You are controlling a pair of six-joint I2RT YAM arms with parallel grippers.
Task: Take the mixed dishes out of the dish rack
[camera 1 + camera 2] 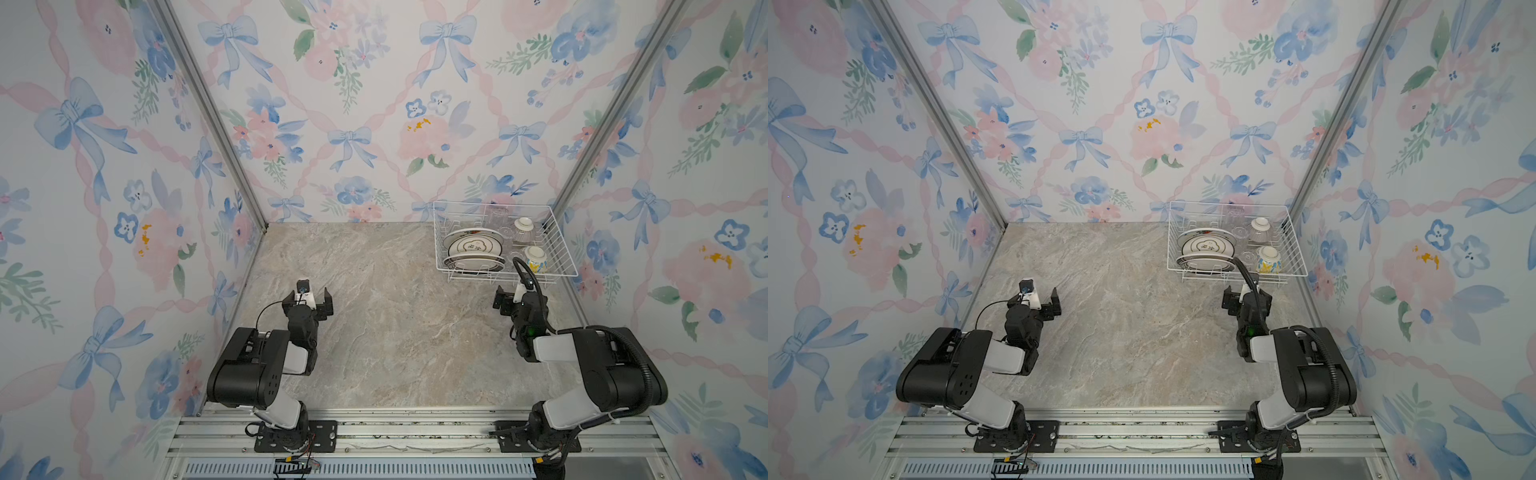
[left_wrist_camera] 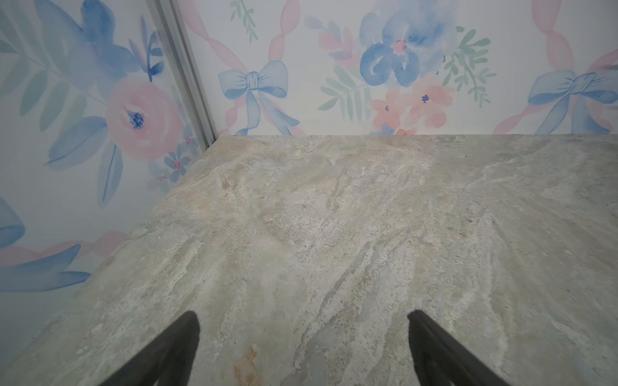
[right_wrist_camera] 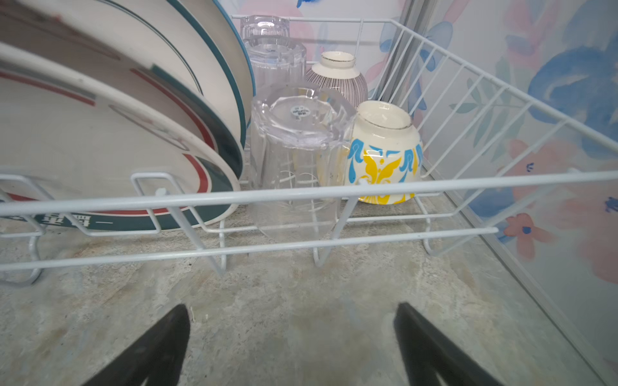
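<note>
white wire dish rack (image 3: 468,184), upright patterned plates (image 1: 473,247)

Upright plates (image 1: 473,248), inverted cups (image 3: 294,160), bowls (image 3: 384,150) in rack (image 3: 468,184)

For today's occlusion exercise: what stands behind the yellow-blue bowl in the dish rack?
A striped bowl, upside down, stands behind the yellow-blue bowl in the rack. Its rim is covered by the nearer bowl and a glass cup, so its footing is hidden.

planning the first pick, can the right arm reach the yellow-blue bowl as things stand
Probably yes, but only from above: the right gripper, open, sits just outside the dish rack, whose front wires bar a straight path to the yellow-blue bowl. Nothing covers it.
</note>
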